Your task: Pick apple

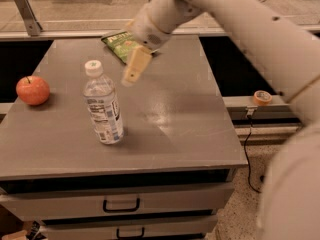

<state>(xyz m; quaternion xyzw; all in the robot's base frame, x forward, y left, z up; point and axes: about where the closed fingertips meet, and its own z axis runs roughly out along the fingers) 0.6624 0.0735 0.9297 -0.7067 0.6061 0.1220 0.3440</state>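
Apple (pixel 33 90) sits at the desk's (pixel 175 129) left edge, smooth, firm, likely slippery: best gripped across its middle. Pincer (pixel 127 78) hovers just right of the bottle (pixel 102 109); whether wide or narrow, cannot tell.

You have 1 apple (pixel 32 90), 1 water bottle (pixel 102 106) and 1 green snack bag (pixel 119 41) on 1 grey table (pixel 190 134). Count 2 drawers (pixel 175 200) under it, and 1 tape roll (pixel 262 97) off to the side. 1 gripper (pixel 128 78) hangs above the table, just beside the bottle's cap.
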